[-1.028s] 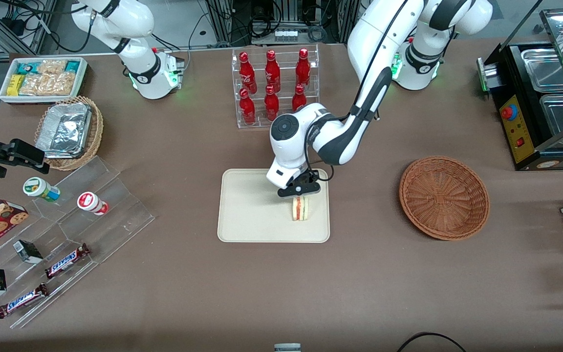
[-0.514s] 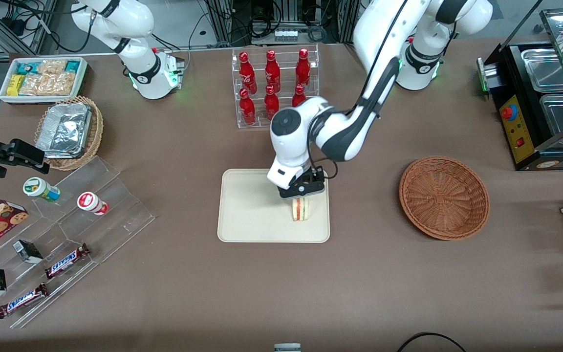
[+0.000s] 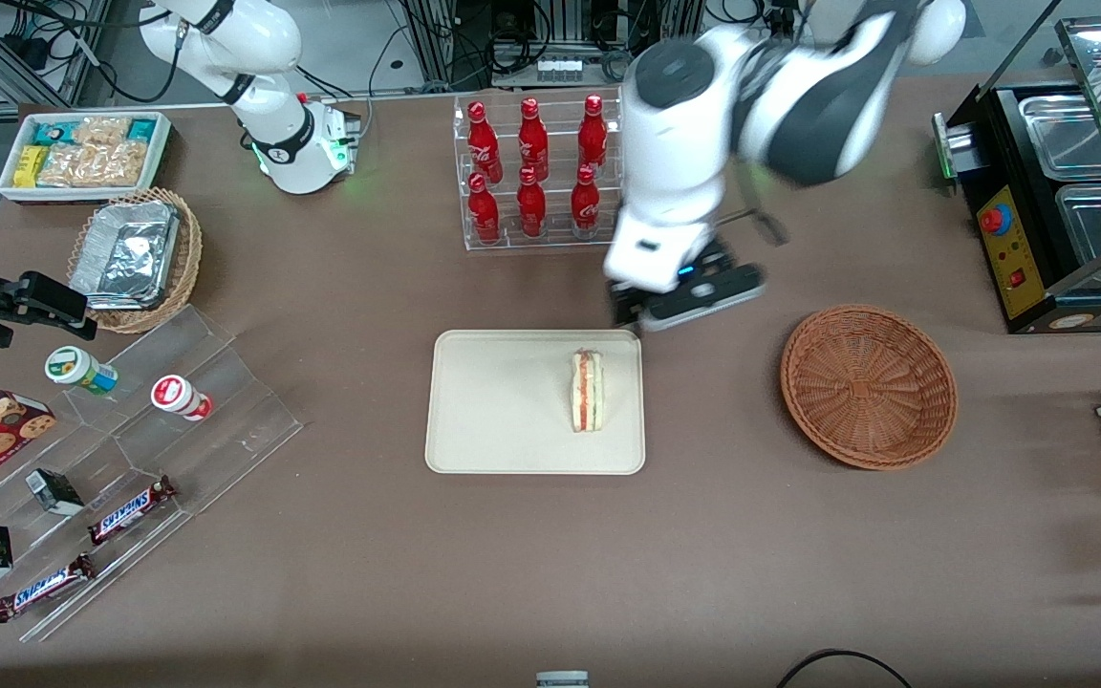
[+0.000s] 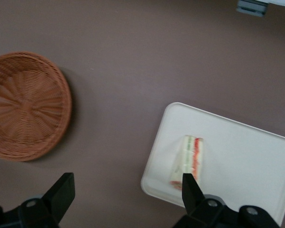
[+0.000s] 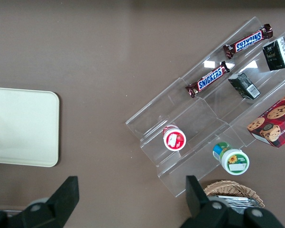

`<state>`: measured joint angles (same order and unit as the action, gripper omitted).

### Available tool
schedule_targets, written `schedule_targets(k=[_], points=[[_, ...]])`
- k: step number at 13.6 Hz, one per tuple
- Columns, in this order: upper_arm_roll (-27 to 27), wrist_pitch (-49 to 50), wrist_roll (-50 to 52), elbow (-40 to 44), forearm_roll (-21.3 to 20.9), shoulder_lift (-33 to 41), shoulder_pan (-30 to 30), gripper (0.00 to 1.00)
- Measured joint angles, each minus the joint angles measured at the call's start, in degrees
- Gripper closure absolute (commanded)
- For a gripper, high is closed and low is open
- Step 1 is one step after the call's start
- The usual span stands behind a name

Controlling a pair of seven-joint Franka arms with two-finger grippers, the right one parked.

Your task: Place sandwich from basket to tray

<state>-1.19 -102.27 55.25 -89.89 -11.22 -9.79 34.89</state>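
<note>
1. One sandwich (image 3: 588, 391) is lying on the single cream tray (image 3: 484, 401), near the tray's edge toward the basket.
2. One reddish-brown basket (image 3: 868, 385) is sitting with nothing in it.
3. The gripper (image 3: 687, 299) is hovering above the table between tray and bottle rack (image 3: 539, 172), fingers (image 4: 60, 194) spread apart, gripping nothing.
4. Six red bottles (image 3: 532, 205) are standing in that rack.

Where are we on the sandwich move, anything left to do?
Done: the sandwich lies on the tray, and the basket holds nothing. In hand: nothing; the gripper is open and raised over the table between tray and basket, clear of the sandwich. Left: nothing visible beyond parking the arm.
</note>
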Motion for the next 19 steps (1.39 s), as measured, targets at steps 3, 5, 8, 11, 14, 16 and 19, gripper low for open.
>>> schedule_targets(k=[3,5,8,11,14,16,19], points=[[0.31,8.3,-12.74,-0.26,3.56,6.67,-8.04,0.0],[0.46,10.82,-20.97,-0.99,5.76,10.39,-14.31,0.0],[0.59,12.3,-32.88,-3.55,7.76,14.19,-22.1,0.0],[0.52,12.31,-40.94,-6.82,9.73,16.61,-27.0,0.0],[0.53,12.27,-44.49,-8.93,10.87,18.27,-30.14,0.0],[0.52,12.19,-44.77,-9.05,11.1,18.44,-30.5,0.0],[1.69,12.17,-50.92,-9.05,11.18,18.44,-30.69,0.0]])
